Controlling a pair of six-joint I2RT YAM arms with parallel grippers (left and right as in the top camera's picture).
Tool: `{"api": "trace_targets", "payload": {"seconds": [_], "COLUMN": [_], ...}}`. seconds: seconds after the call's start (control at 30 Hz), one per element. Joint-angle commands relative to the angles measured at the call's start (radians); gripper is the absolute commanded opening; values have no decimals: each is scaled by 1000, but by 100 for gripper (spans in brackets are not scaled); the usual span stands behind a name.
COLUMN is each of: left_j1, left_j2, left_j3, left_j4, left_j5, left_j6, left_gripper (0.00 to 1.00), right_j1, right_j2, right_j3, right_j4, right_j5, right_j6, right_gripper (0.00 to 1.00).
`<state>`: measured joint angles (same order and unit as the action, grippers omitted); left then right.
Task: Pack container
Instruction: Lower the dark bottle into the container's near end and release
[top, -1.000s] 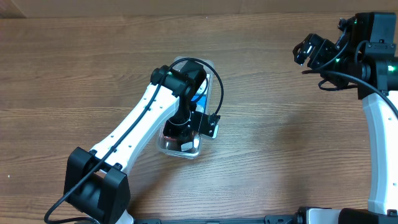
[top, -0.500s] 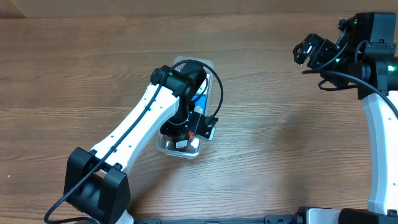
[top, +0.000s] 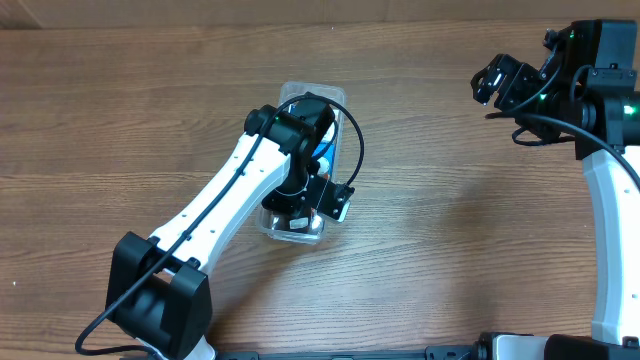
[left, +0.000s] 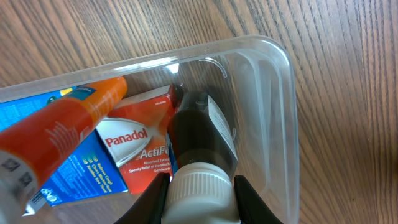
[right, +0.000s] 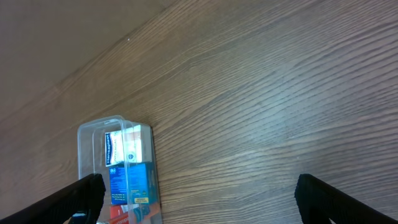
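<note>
The clear plastic container (top: 300, 90) lies mid-table; it also shows in the left wrist view (left: 287, 93) and the right wrist view (right: 93, 134). My left gripper (left: 199, 202) is inside it at its near end (top: 297, 212), shut on the white cap of a dark bottle (left: 202, 140). The bottle lies across the container's near end. Beside it are a red Panadol box (left: 137, 146), an orange tube (left: 62, 127) and a blue box (left: 81, 171). My right gripper (top: 493, 82) is open and empty, high at the far right (right: 199, 199).
More small boxes, blue and white, lie at the container's far end (right: 127, 162). Bare wooden table (top: 450, 230) lies between the container and the right arm. The left arm's cable loops over the container.
My left gripper with the bottle has shifted slightly toward the far side, and the container has slid a little that way with it. The right arm has not moved.
</note>
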<state>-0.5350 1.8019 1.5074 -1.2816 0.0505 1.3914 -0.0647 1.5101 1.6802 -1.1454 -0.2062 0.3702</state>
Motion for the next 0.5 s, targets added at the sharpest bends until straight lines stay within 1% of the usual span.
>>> {"api": "trace_targets", "payload": {"seconds": [0.0, 0.07, 0.17, 0.23, 0.27, 0.3, 0.4, 0.47], "left_j1": [9, 9, 10, 10, 10, 10, 10, 10], "left_j2": [18, 18, 18, 19, 20, 20, 20, 19], "left_j3": [-2, -2, -2, -2, -2, -2, -2, -2], "left_j4": [4, 5, 5, 5, 8, 10, 15, 32], "left_j5": [-6, -6, -6, -5, 1, 13, 27, 19], "left_j6": [18, 18, 18, 18, 18, 18, 11, -34], "left_gripper": [18, 23, 27, 31, 50, 99, 100, 100], "right_j1": [-3, -3, -3, -3, -3, -3, -3, -3], "right_j2": [-9, -9, -9, -9, -9, -9, -9, -9], "right_j3": [8, 8, 8, 8, 8, 8, 8, 8], "right_j4": [2, 3, 2, 3, 2, 3, 2, 2], "right_j5": [-5, -5, -5, -5, -5, -5, -5, -5], "right_j6": [4, 5, 4, 4, 4, 5, 5, 4], "right_gripper": [100, 100, 100, 100, 100, 100, 100, 100]}}
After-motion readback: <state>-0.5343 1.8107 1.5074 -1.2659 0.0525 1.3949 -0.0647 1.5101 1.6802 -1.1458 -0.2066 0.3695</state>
